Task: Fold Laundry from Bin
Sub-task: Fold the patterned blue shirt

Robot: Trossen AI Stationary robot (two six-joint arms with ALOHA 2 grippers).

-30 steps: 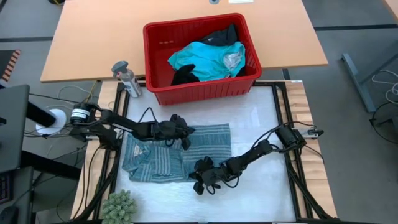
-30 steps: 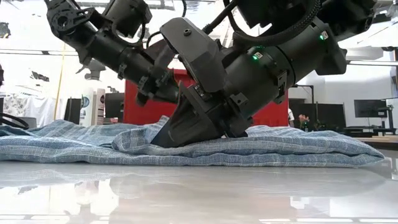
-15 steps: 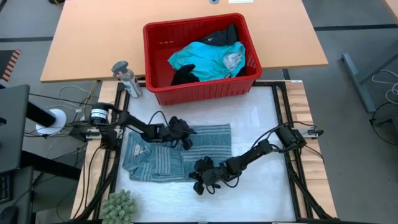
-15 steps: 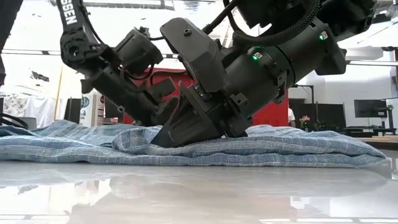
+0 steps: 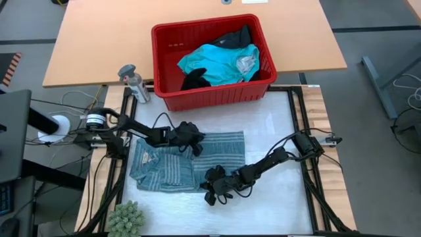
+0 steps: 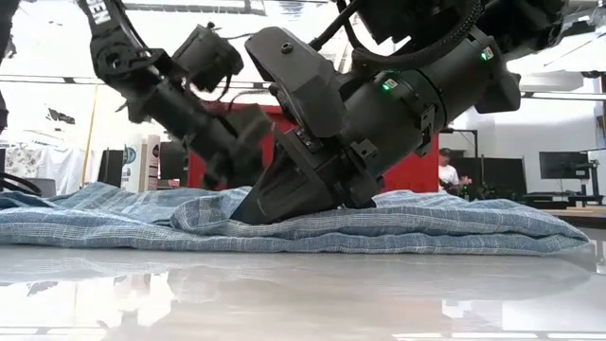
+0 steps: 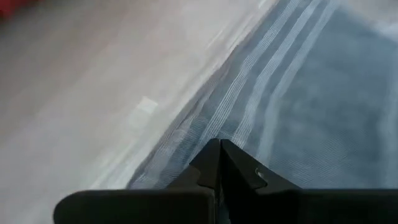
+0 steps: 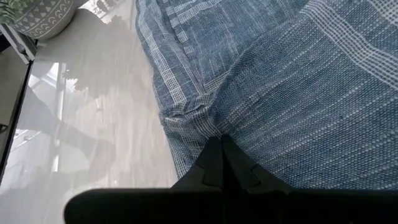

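The blue-grey striped garment (image 5: 187, 163) lies partly folded on the white mat, low and flat in the low view (image 6: 445, 225). My left gripper (image 5: 194, 141) is at its far edge, fingers shut (image 7: 219, 149). My right gripper (image 5: 214, 182) is shut at its near edge (image 8: 221, 144). The red bin (image 5: 164, 99) stands at the far side with a turquoise garment (image 5: 214, 60) and black ones (image 5: 195, 80) inside. My left gripper meets the striped garment at its far edge (image 7: 205, 134), slanting down from the table's left. The shut fingertips hide the contact, so layers cannot be told. The cloth lies on the mat. My right gripper pinches the garment's near edge (image 8: 198, 118) between its fingertips, slanting down from the table's right. The cloth puckers at the tips and rests on the mat (image 6: 251, 216).
A small grey bottle (image 5: 133, 82) stands left of the bin. A green plant in a pot (image 5: 125, 217) sits at the near left corner. The mat's right half (image 5: 276, 125) is bare white. A person shows far off in the room (image 6: 447, 172).
My left gripper went down onto the garment's far edge, then rose a little, and its arm's elbow swung toward the table's right and partly back. My right gripper and the garment have stayed where they were.
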